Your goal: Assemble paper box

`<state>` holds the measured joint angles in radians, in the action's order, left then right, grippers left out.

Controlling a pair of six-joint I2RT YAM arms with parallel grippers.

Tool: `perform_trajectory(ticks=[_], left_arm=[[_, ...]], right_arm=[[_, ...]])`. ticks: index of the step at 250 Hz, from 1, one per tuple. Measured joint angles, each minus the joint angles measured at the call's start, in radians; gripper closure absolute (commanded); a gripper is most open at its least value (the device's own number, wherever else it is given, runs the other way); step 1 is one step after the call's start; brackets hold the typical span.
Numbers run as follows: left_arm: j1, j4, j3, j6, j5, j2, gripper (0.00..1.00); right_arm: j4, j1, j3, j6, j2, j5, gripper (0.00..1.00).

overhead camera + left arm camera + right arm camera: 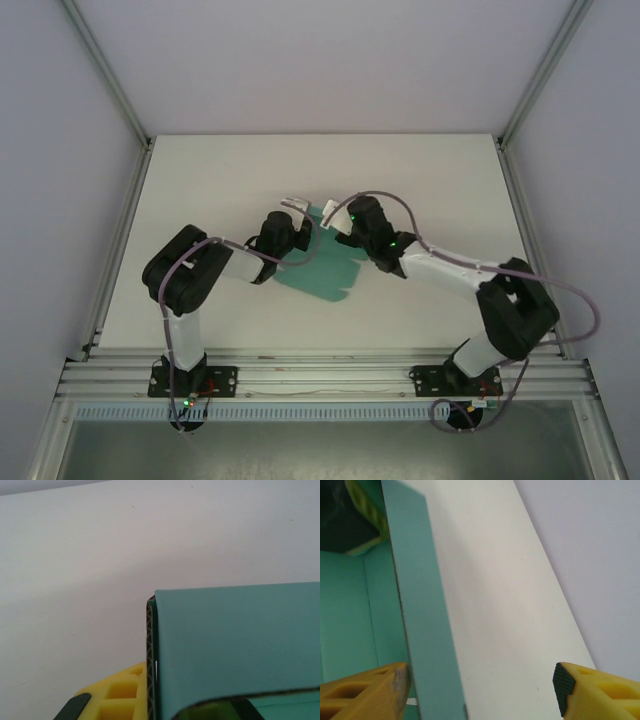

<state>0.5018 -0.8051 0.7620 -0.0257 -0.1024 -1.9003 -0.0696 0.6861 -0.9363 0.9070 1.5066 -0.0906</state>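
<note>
Box (322, 265), mid table (200, 180): light, thin, floppy card. L gripper (297, 210) pinches its far flap; R gripper (481, 680) hangs open alongside. Best grip pts prob. near creases.

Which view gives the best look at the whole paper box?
Top external: nearly the whole paper box shows, flaps included. Left wrist gives one folded panel close up; right wrist, a raised wall.

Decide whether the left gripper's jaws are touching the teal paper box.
Touching. The left wrist view shows the left gripper shut on the paper box, one yellow jaw flush against the card's corrugated edge, no gap.
</note>
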Motion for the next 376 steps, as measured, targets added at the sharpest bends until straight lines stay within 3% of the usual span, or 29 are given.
perform_trajectory(ticks=[31,75,119,225,235,273,376], left_arm=[[0.000,-0.013,-0.006,0.018,-0.045,0.000,1.00],[0.000,-0.022,-0.007,0.035,-0.108,-0.005,1.00],[0.000,-0.021,-0.005,0.043,-0.142,-0.006,1.00],[0.000,-0.023,-0.009,0.016,-0.151,-0.006,1.00],[0.000,-0.022,-0.010,0.013,-0.148,-0.006,0.92],[0.000,-0.014,-0.010,-0.016,-0.126,-0.006,0.80],[0.002,0.159,-0.051,-0.096,-0.080,0.058,0.69]], right_arm=[[0.065,-0.052,-0.053,-0.127,-0.036,0.124,0.13],[0.116,-0.129,-0.211,-0.348,0.053,0.245,0.13],[0.191,-0.137,-0.389,-0.452,0.215,0.286,0.15],[0.338,-0.137,-0.470,-0.505,0.357,0.354,0.22],[0.343,-0.137,-0.473,-0.512,0.367,0.362,0.22],[0.345,-0.136,-0.481,-0.514,0.377,0.380,0.24],[0.288,-0.093,-0.454,-0.494,0.380,0.352,0.24]])
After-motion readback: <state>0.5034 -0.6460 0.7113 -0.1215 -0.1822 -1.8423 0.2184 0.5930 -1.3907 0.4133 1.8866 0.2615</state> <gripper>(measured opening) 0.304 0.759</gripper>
